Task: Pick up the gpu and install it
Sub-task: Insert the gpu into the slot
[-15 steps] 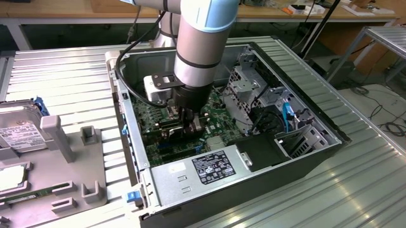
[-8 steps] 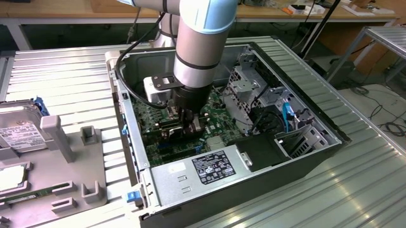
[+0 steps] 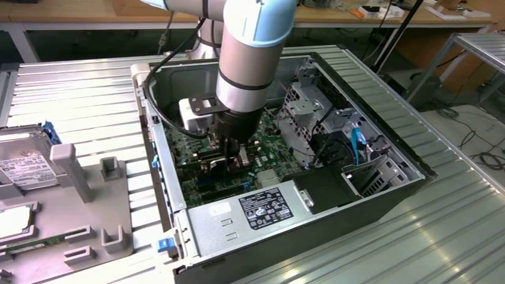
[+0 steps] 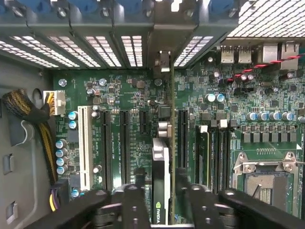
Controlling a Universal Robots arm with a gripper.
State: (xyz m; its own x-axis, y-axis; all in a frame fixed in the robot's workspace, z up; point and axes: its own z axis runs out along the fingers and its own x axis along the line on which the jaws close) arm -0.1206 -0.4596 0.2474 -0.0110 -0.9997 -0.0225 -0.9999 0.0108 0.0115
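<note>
The gpu (image 4: 161,162) shows edge-on in the wrist view, standing upright above the green motherboard (image 4: 124,95). It lies along one of the long dark expansion slots, and its silver bracket (image 4: 164,64) reaches the slotted rear wall of the case. My gripper (image 4: 162,195) is open around the gpu, with one black finger (image 4: 136,200) on each side of the card. In the exterior view my gripper (image 3: 233,155) is low inside the open computer case (image 3: 379,136), just over the motherboard, and the arm hides most of the card.
A drive cage (image 3: 311,112) and cables crowd the case on the exterior view's right. The power supply (image 3: 245,216) sits at its near end. A CPU socket (image 4: 267,181) and memory slots lie beside the card. A grey fixture holds a hard drive (image 3: 28,165) and memory stick (image 3: 39,241).
</note>
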